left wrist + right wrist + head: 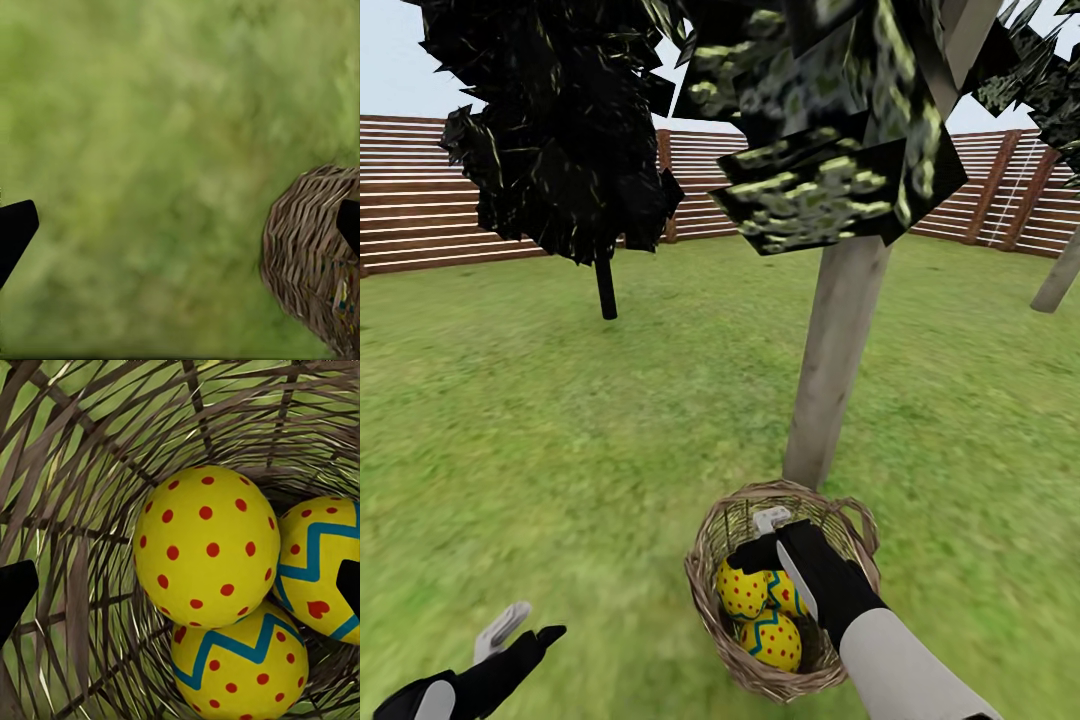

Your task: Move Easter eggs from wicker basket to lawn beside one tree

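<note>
The left gripper (520, 628) hangs low over the lawn (560, 440), well to the left of the wicker basket (710, 575). Its 2 fingers stand apart with nothing between them. In the left wrist view the basket's woven wall (304, 255) stands upright on the grass beside that gripper.

A dark tree (605, 285) with a thin black trunk stands farther back on the left, in front of the wooden fence (420, 200).

The tree (835, 360) with the pale trunk rises directly behind the basket, its base just beside the basket's far rim.

All 3 Easter eggs (206, 555) lie inside the basket, touching one another. The right gripper (775, 540) reaches down through the basket's mouth, above the eggs. Its fingers (15, 589) are spread wide on either side of the eggs, gripping none.
</note>
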### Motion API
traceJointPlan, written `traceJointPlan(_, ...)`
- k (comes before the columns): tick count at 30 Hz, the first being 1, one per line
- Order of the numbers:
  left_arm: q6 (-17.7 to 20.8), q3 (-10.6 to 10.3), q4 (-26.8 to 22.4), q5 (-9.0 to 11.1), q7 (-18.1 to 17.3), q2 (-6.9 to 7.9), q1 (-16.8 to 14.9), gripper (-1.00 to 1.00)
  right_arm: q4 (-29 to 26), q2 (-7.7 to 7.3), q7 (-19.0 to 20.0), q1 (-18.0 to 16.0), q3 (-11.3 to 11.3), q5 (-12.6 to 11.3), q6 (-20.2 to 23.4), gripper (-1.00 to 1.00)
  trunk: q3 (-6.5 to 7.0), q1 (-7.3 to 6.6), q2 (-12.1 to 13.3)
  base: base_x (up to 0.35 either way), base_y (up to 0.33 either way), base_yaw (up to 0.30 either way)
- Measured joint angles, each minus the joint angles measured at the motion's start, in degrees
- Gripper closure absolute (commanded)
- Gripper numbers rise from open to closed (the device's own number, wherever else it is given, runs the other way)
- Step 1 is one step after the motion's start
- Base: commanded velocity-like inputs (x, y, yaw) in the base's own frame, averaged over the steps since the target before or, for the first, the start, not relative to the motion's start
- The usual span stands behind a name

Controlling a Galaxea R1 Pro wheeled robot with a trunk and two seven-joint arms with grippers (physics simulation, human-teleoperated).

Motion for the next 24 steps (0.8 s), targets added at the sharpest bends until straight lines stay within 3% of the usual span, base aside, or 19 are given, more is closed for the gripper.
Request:
traceJointPlan(7,-1.7,-0.1,1.3,-0.1,-0.1,0.01,0.0,-1.00,0.0,0.00,0.0,0.0,0.0,0.0,0.0,-1.00,0.00,0.00,0.0,0.076,0.054,0.000)
traceJointPlan(14,-1.3,-3.6,1.1,-0.3,0.1,0.07,0.0,-1.00,0.0,0.00,0.0,0.0,-0.1,0.0,0.0,-1.00,0.00,0.00,0.0,0.010,0.007,0.000)
traceJointPlan(24,-1.1,-4.5,1.1,-0.4,0.9,-0.04,0.0,-1.00,0.0,0.00,0.0,-0.1,-1.1,0.0,-0.1,-1.00,-2.21,0.26,-0.1,0.000,0.000,0.000)
